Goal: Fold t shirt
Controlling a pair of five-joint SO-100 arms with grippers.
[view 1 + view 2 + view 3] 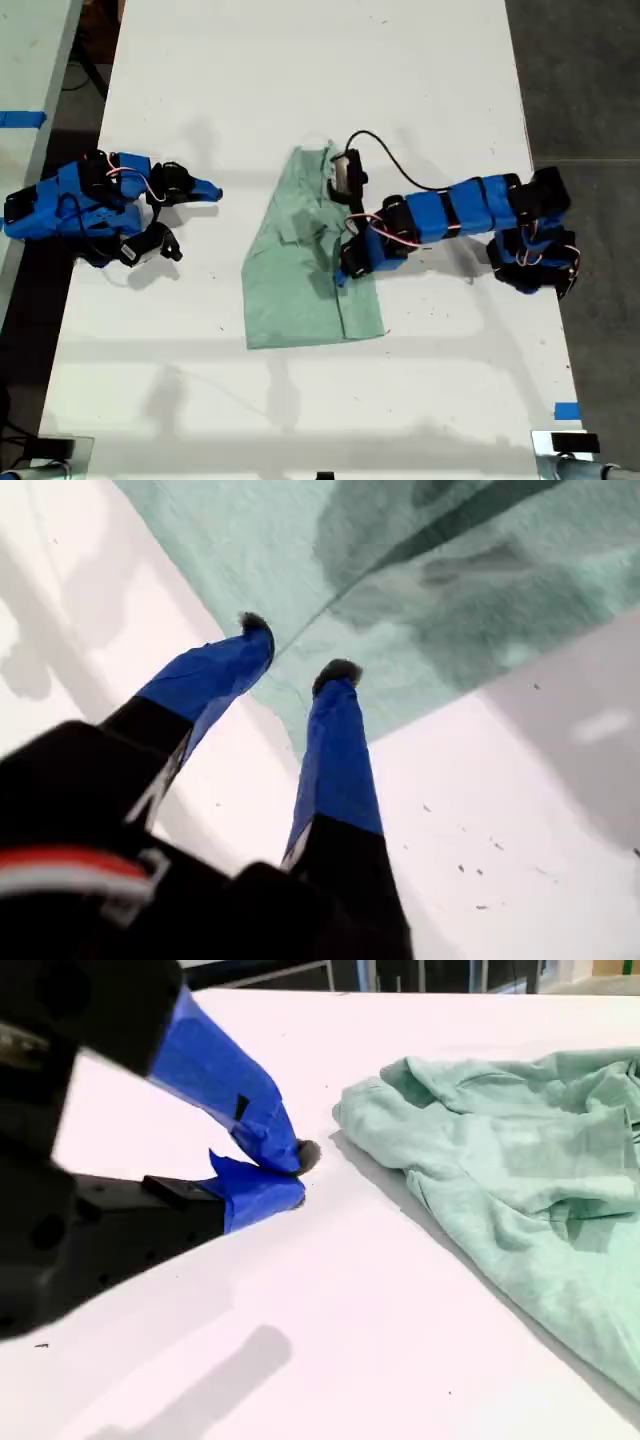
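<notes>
The pale mint-green t shirt [295, 275] lies wrinkled on the white table [300, 80] at mid-table, its narrow end toward the far edge and part of it lapped over itself. My first gripper [345, 268] reaches in from the exterior view's right and hovers over the shirt's edge on that side. In the first wrist view it [297, 648] is open, its dark fingertips [338, 670] just above a fold line in the t shirt [450, 580]. My second gripper [212, 190] hovers shut over bare table at the exterior view's left, its shut tips [295, 1175] well apart from the t shirt [520, 1180].
Blue tape marks [566, 410] sit near the table's front corner on the exterior view's right. Dark floor [590, 80] borders the table on that side. A second table [25, 60] with blue tape stands at the exterior view's left.
</notes>
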